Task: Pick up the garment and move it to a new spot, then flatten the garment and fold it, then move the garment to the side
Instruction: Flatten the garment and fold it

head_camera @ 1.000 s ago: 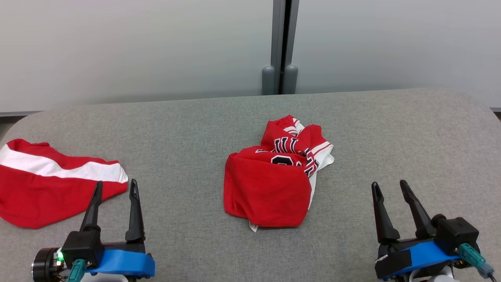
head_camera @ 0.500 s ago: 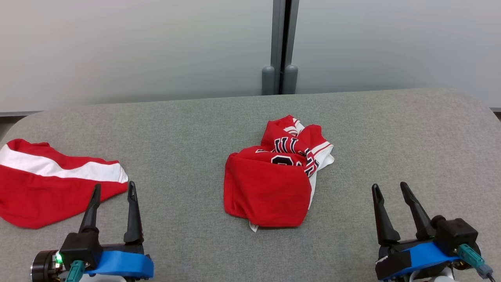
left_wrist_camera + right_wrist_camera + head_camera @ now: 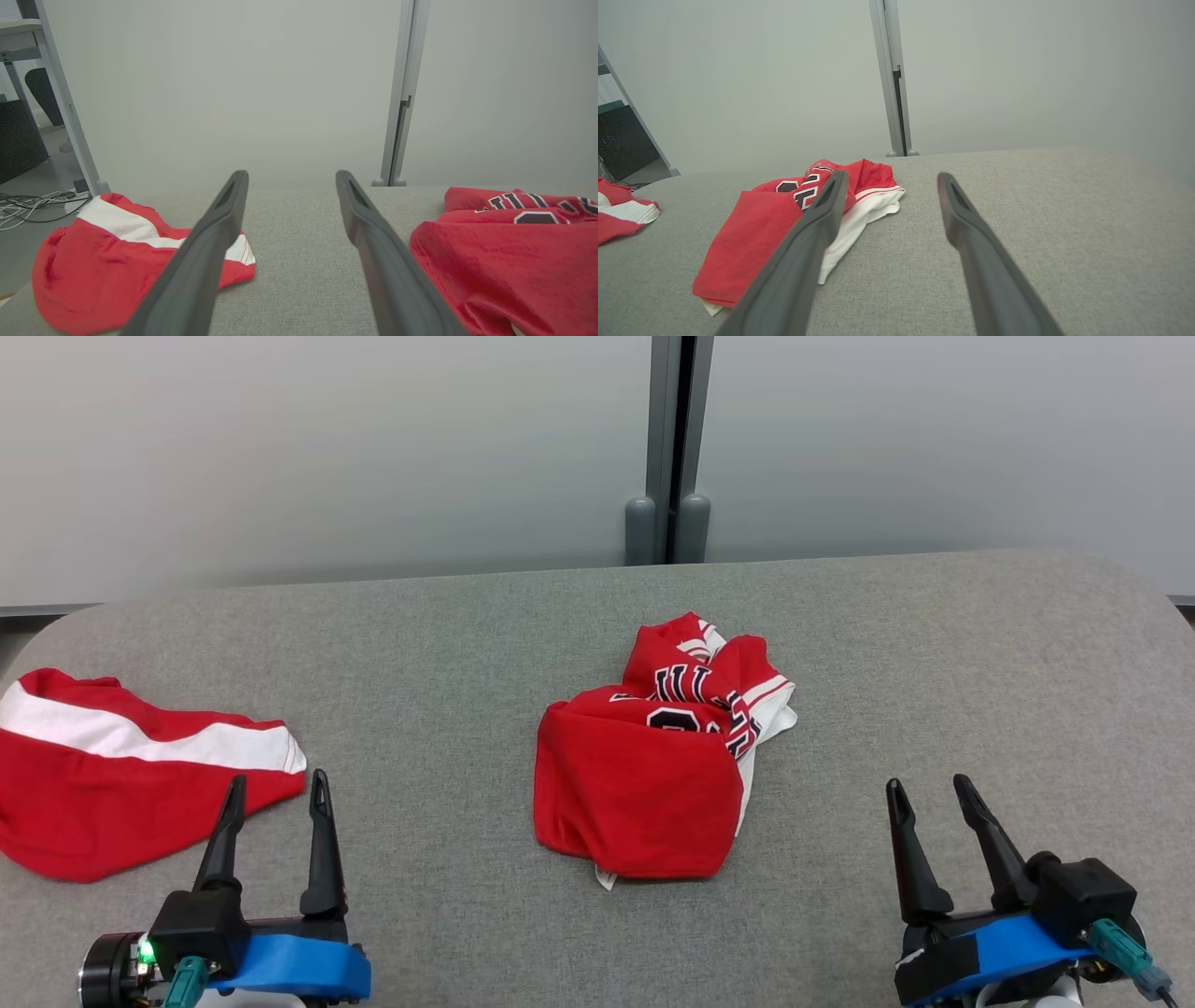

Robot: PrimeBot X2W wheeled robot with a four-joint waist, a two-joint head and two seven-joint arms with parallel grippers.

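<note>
The left gripper (image 3: 278,777) and right gripper (image 3: 929,782), both spread wide, flank the crumpled jersey (image 3: 635,784) (red, lettered).

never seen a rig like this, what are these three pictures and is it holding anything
It is a two-armed robot at a grey padded table. Its dark left fingers and right fingers stand open and hold nothing. The wide picture comes from a camera on its head; the other two come from a camera on each wrist, looking along those fingers. A crumpled red jersey lies in the middle; another red and white garment lies at the robot's left.
</note>
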